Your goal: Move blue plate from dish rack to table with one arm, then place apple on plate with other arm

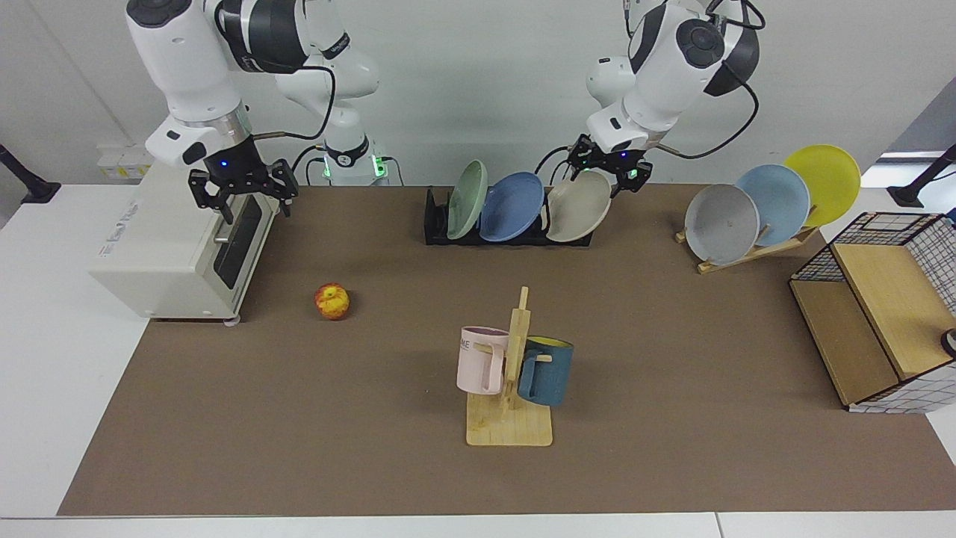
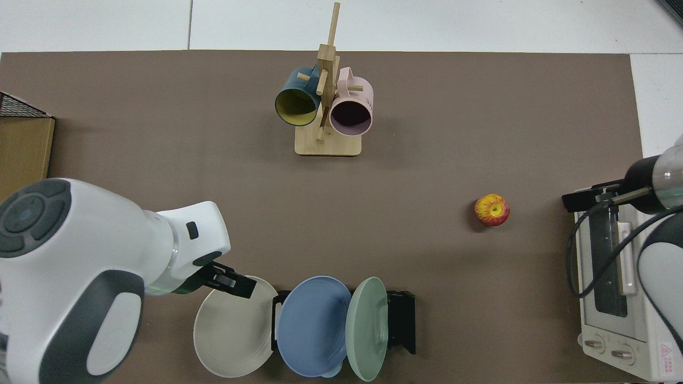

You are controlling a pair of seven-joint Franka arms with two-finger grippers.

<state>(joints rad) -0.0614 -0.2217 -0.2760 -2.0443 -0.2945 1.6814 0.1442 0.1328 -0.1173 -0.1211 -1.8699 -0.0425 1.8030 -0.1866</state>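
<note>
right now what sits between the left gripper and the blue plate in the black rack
The beige plate sits between the left gripper and the round matte periwinkle-blue plate, in the facing view.

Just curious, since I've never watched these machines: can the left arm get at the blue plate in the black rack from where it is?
Probably yes. The left gripper hovers above the beige plate, right beside the blue plate, whose upper rim stands clear.
</note>
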